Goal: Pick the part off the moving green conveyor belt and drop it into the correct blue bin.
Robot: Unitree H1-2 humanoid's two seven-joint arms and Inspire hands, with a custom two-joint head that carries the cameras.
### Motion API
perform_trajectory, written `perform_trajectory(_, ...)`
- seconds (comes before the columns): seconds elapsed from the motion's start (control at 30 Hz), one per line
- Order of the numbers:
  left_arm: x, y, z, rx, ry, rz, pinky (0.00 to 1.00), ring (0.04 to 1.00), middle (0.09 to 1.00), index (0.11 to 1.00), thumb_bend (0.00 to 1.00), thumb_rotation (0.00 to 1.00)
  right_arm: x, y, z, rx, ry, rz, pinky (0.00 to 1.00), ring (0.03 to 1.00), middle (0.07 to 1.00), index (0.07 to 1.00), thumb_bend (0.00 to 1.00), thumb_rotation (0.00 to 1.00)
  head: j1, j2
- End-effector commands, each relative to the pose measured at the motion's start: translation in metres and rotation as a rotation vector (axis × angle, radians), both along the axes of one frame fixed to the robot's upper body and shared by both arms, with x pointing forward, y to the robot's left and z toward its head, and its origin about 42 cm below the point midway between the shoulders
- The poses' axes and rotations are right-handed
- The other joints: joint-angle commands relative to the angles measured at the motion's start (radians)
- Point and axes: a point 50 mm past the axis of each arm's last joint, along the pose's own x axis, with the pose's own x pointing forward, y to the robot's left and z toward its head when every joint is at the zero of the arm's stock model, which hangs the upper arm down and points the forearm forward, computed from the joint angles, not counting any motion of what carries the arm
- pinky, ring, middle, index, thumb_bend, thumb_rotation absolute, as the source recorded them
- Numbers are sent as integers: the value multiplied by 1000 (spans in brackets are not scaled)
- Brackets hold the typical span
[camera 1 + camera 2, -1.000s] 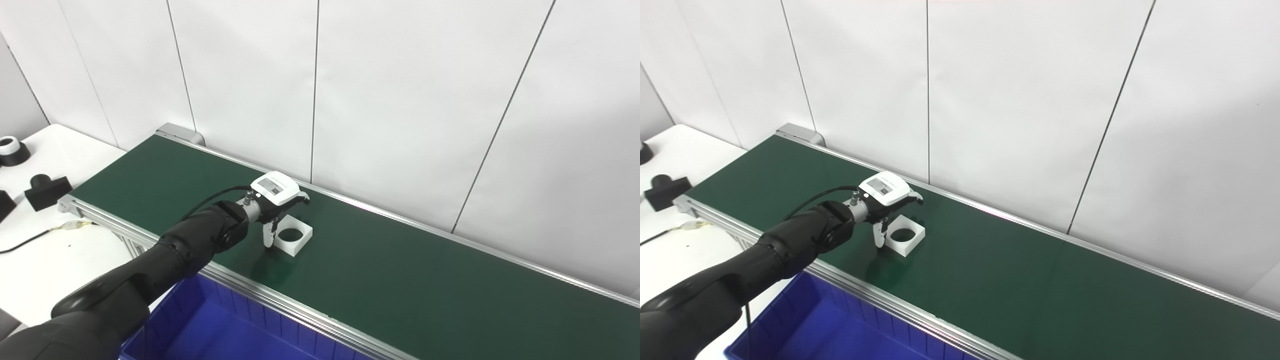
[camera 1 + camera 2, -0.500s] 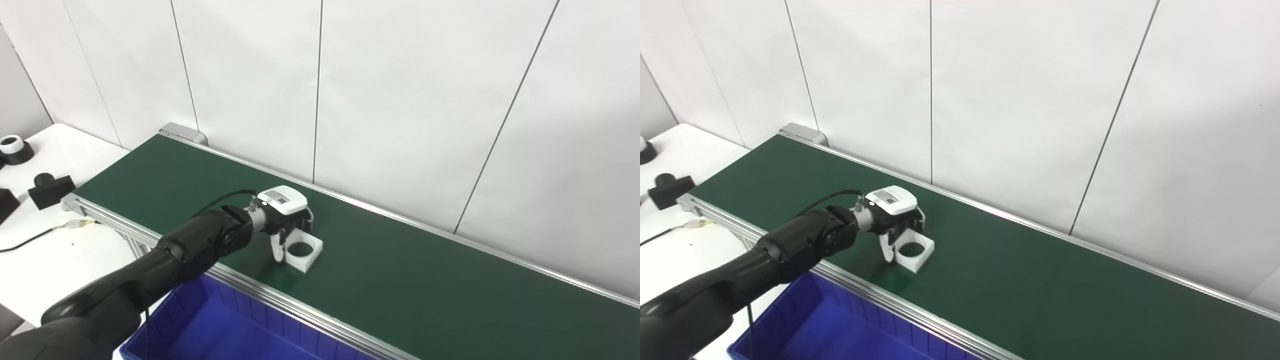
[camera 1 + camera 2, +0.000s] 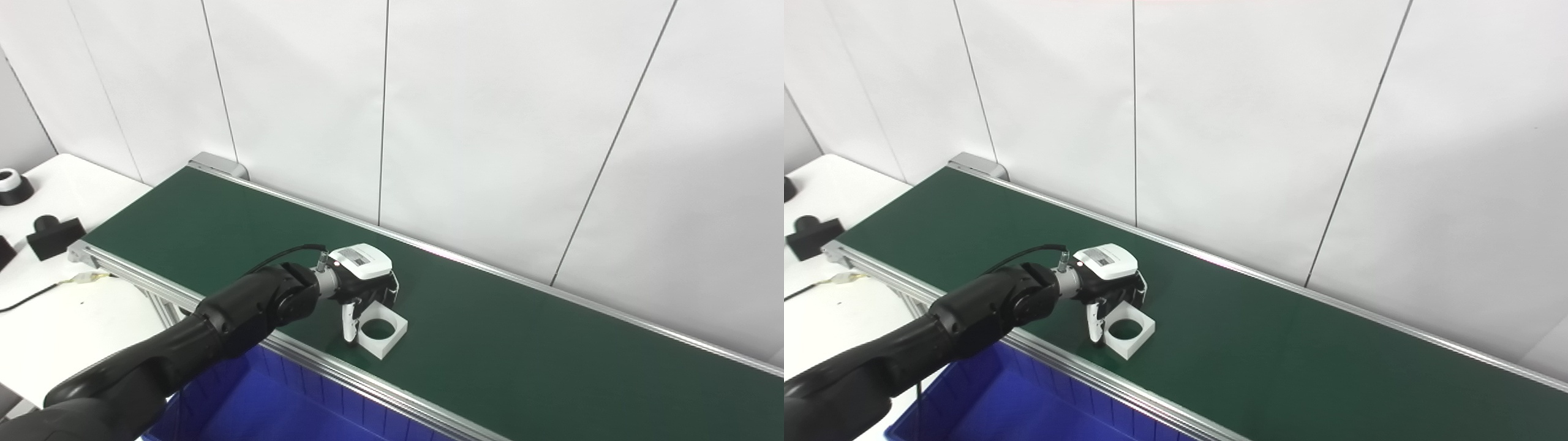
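Observation:
A white square part with a round hole (image 3: 383, 350) lies on the green conveyor belt (image 3: 539, 361), near its front rail. My left hand (image 3: 365, 277) is right over it, white back plate up. The thumb (image 3: 348, 320) presses the part's left side and the dark fingers (image 3: 391, 294) curl down against its far edge, so the hand is closed around the part, which still rests on the belt. It also shows in the right eye view (image 3: 1129, 346). A blue bin (image 3: 275, 407) sits below the belt's front rail. My right hand is out of view.
A white table at the left holds black parts (image 3: 54, 236) and a black-and-white ring (image 3: 12, 187). A cable (image 3: 37, 294) lies on it. The aluminium front rail (image 3: 380, 392) runs between belt and bin. A white panelled wall stands behind the belt.
The part has travelled to the right along the belt and my left hand has followed it. The fingers have curled down from stretched out to closed against the part's far edge.

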Motion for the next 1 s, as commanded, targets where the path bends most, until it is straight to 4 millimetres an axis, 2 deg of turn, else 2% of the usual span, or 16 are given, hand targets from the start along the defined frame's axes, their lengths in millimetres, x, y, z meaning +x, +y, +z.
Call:
perform_trajectory(0.0, -10, -5, -7, -1, 51, -33, 549, 520, 506, 475, 521, 0, 4, 2, 12, 29, -57, 0, 857, 904, 912, 980, 775, 519, -2, 1)
perform_trajectory(0.1, -11, -9, 0, -17, 25, -40, 621, 561, 527, 461, 519, 0, 4, 1, 12, 27, -56, 0, 855, 900, 909, 977, 780, 519, -4, 4)
perform_trajectory(0.33, -19, -23, 34, -98, -63, -69, 655, 513, 485, 493, 522, 0, 4, -1, 11, 15, -53, 0, 844, 896, 909, 976, 792, 539, -11, 8)
perform_trajectory(0.5, -27, -33, 66, -171, -124, -99, 504, 445, 487, 503, 504, 0, 5, -1, 11, 12, -55, 4, 839, 892, 907, 974, 783, 535, -26, 13)
perform_trajectory(0.57, -32, -37, 77, -183, -146, -105, 499, 442, 487, 504, 504, 0, 5, -1, 11, 11, -53, 4, 839, 892, 907, 973, 784, 531, -27, 13)
perform_trajectory(0.63, -37, -41, 89, -182, -161, -109, 591, 467, 488, 492, 504, 0, 6, 0, 11, 8, -54, 6, 834, 891, 908, 971, 784, 528, -33, 16)
perform_trajectory(0.7, -42, -44, 98, -185, -168, -113, 610, 475, 487, 488, 504, 0, 6, 0, 11, 8, -54, 4, 830, 890, 906, 969, 786, 523, -38, 21)
perform_trajectory(0.93, -70, -50, 114, -233, -184, -134, 538, 469, 464, 500, 504, 0, 6, 1, 12, 5, -60, 2, 815, 885, 898, 964, 813, 539, -53, 39)
perform_trajectory(0.97, -75, -51, 114, -236, -185, -138, 535, 470, 460, 502, 504, 0, 6, 1, 12, 6, -61, 2, 813, 883, 897, 963, 815, 540, -61, 51)
